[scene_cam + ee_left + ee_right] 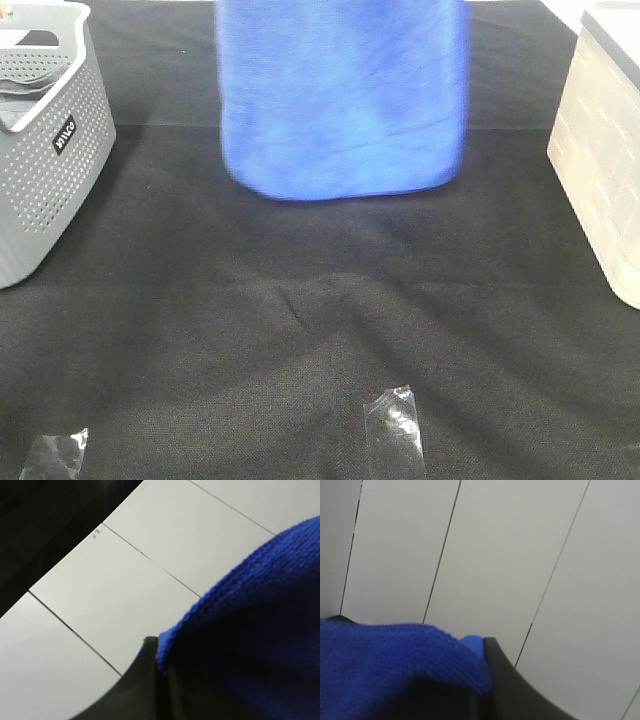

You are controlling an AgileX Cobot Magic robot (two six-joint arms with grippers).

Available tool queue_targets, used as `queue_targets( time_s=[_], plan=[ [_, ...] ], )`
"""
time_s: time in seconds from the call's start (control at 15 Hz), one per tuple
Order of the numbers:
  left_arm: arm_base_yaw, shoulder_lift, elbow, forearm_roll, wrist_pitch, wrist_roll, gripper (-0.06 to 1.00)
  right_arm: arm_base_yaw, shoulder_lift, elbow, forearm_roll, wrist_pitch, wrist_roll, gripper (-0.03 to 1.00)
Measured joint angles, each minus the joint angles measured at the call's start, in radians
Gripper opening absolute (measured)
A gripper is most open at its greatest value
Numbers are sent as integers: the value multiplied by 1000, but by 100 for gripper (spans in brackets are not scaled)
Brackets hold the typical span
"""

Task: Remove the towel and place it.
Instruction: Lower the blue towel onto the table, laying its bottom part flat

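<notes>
Light in the exterior high view is bright, flat and even, and shadows barely show on the black cloth [300,330], whose weave stays sharp. The towel [342,95] is smeared by blur, its edges soft. The clear plastic strips [395,430] give off small white glare, and the white bin [605,150] looks washed out. In both wrist views the towel is close and slightly soft, dark on its shaded underside, against evenly lit pale panels [150,555].

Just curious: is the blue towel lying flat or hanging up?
Hanging. The towel drops from above; left claw and right claw pinch it.
</notes>
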Motion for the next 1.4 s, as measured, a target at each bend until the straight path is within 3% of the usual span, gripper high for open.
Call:
queue_targets(
  time_s=[0.27, 0.67, 0.93, 1.13, 1.2, 1.4],
  plan=[
    [33, 211, -216, -20, -17, 11, 0, 0, 136, -73, 0, -114, 0, 0],
    [59, 545, -748, -87, -32, 23, 0, -38, 337, -377, 35, -115, 0, 0],
    [59, 555, -781, -93, -10, 6, 0, -41, 339, -390, 64, -86, 1, 0],
    [48, 566, -781, -93, 131, -105, 0, -41, 339, -392, 65, 108, 1, 0],
    [36, 571, -781, -93, 221, -147, 0, -41, 339, -392, 65, 197, 3, 0],
    [-35, 575, -781, -123, 620, -199, 0, -65, 336, -392, 65, 514, 45, 0]
  ],
)
